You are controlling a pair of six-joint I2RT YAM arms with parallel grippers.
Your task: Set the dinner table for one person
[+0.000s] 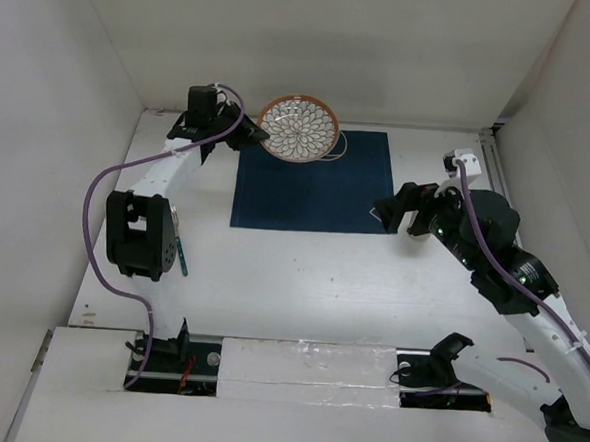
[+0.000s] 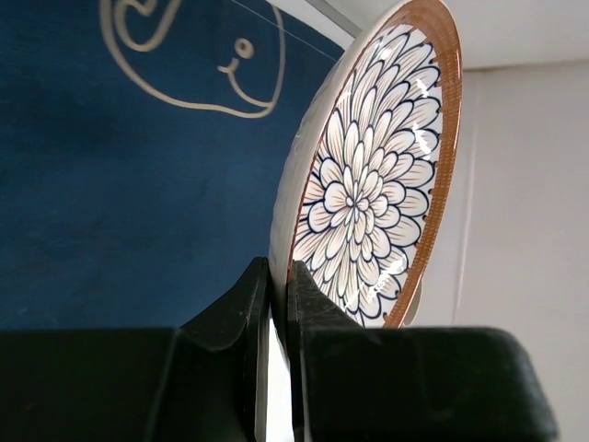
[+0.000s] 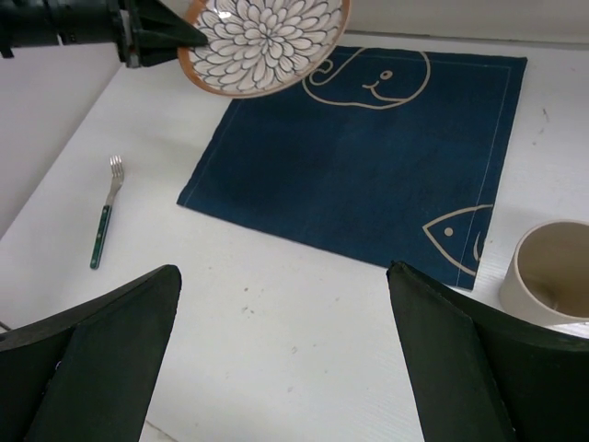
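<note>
**Spotter:** What are you seeing, starting from the left?

**Operator:** I'm seeing the fork (image 3: 103, 221) lying on the desk (image 1: 302, 272), well left of the mat (image 1: 312, 182). Its long axis is running near to far, with the handle toward the arms.

**Spotter:** And the plate?

**Operator:** I'm holding it. The left gripper (image 1: 245, 133) is pressed together on the rim of the plate (image 1: 299, 128), pinching it from the plate's left side. The plate is hanging tilted over the mat's far left corner, and I'm judging that it isn't resting on the mat.

**Spotter:** Which way are you going next?

**Operator:** I'm thinking right and toward me. The mat's middle is lying that way from the plate, and the left arm is the nearer one.

**Spotter:** And the right side?

**Operator:** The right gripper (image 3: 283, 272) is spread wide, gripping nothing, and hovering near the mat's near right corner. The cup (image 3: 552, 267) is standing upright, just beside the mat's right edge.

**Spotter:** Any labels?

**Operator:** I'm reading no writing anywhere, only a whale drawing (image 3: 368, 78) and a fish outline on the mat.
</note>
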